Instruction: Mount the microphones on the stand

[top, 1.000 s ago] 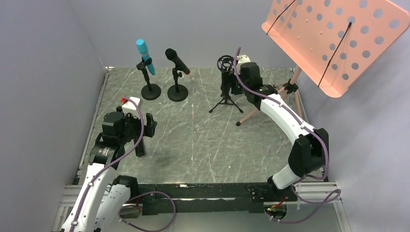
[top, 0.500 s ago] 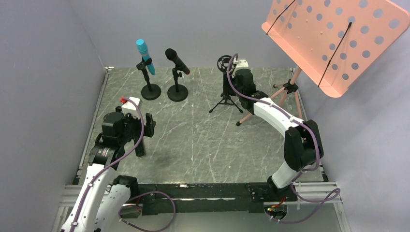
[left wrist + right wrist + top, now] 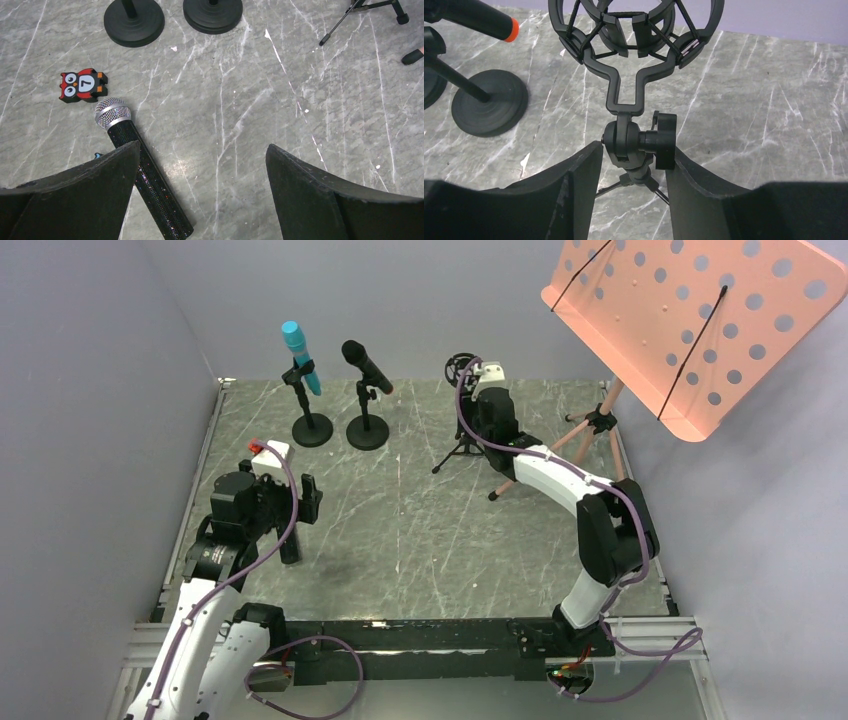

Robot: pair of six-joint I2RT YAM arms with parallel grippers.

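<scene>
Microphones: turquoise mic (image 3: 299, 358) and orange-capped mic (image 3: 367, 367) sit clipped at eleven o'clock, mesh-headed mic (image 3: 150, 190) lies under the spread left hand (image 3: 202, 147), right hand (image 3: 634, 150) pinches the empty stand (image 3: 624, 95).

A grey marbled tabletop (image 3: 420, 530) with white veins fills the floor of the cell. Plain lavender-grey walls close it in: one on the left (image 3: 90, 440), one at the back (image 3: 400, 300), one on the right (image 3: 760, 540). At the far right corner a salmon tripod (image 3: 512, 480) carries a tilted orange music desk (image 3: 690, 320) pierced with round holes. A metal frame (image 3: 140, 655) edges the near side. The light is even, the shadows soft.
</scene>
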